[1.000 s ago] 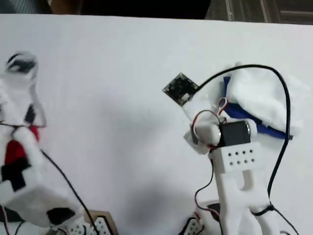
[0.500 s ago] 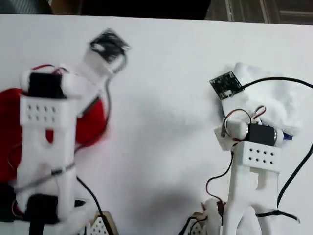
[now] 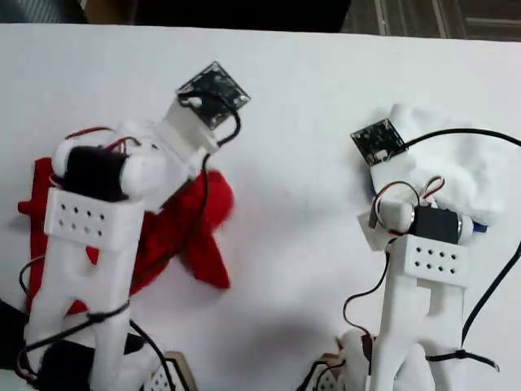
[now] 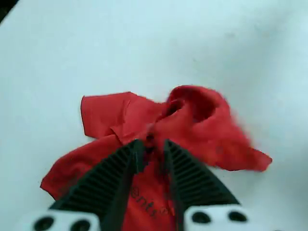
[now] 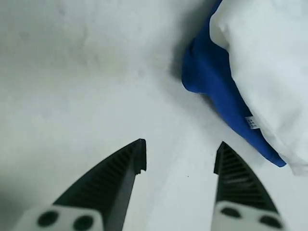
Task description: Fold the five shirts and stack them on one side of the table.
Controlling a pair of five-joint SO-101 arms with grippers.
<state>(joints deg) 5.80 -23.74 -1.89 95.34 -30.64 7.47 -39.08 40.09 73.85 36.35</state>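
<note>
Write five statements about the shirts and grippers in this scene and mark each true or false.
1. The left gripper is shut on the red shirt. True.
2. The right gripper holds the blue shirt. False: it is open beside that shirt, with bare table showing between its jaws.
3. The white shirt lies on top of the blue shirt. True.
4. The red shirt lies flat and neatly folded. False: it is bunched and crumpled.
5. The red shirt rests on the white shirt. False: the two lie apart, on opposite sides of the table.
</note>
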